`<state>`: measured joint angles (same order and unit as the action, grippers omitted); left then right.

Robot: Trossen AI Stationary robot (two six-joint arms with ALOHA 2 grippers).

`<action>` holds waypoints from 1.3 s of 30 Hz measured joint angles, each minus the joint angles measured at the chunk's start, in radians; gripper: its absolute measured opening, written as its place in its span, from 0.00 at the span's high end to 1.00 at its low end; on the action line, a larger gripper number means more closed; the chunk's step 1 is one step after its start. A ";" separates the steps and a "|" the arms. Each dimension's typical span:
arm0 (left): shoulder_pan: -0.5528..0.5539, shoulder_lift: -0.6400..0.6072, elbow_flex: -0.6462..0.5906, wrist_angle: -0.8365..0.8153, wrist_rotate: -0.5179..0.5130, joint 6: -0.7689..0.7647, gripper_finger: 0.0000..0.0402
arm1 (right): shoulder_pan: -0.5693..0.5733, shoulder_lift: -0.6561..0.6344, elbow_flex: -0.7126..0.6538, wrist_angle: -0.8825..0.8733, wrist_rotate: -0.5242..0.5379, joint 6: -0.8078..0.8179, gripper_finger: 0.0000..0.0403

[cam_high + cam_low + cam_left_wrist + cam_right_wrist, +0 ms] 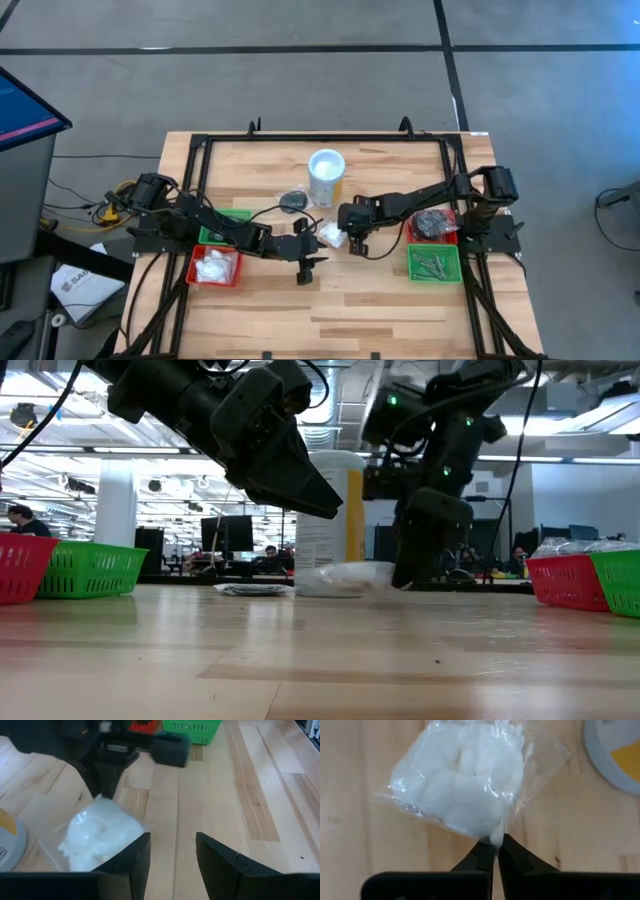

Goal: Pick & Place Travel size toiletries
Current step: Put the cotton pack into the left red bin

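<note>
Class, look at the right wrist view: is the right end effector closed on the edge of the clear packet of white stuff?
Yes: the right end effector has its fingers pinched together on the packet's plastic edge.

White canister [326, 176] stands between coloured trays [434, 264].

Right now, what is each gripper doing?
Left gripper: open, empty, beside the white packet.
Right gripper: shut on the white packet's edge.
</note>
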<state>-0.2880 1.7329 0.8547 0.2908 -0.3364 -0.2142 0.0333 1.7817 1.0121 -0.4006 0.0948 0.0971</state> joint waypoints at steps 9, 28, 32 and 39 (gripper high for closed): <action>0.008 -0.050 -0.001 -0.107 -0.010 0.014 0.63 | 0.049 0.000 0.080 -0.131 0.008 -0.015 1.00; 0.004 -0.124 0.000 -0.161 -0.119 0.476 0.63 | 0.046 -0.002 0.325 -0.333 -0.024 -0.066 1.00; 0.002 -0.124 0.000 -0.169 -0.120 0.526 0.63 | 0.035 -0.002 0.358 -0.362 -0.048 -0.060 1.00; -0.029 -0.124 0.000 -0.209 -0.213 0.575 0.63 | 0.005 -0.002 0.374 -0.370 -0.075 -0.060 1.00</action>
<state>-0.3174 1.6089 0.8543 0.0819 -0.5492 0.3611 0.0378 1.7794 1.3857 -0.7703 0.0196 0.0376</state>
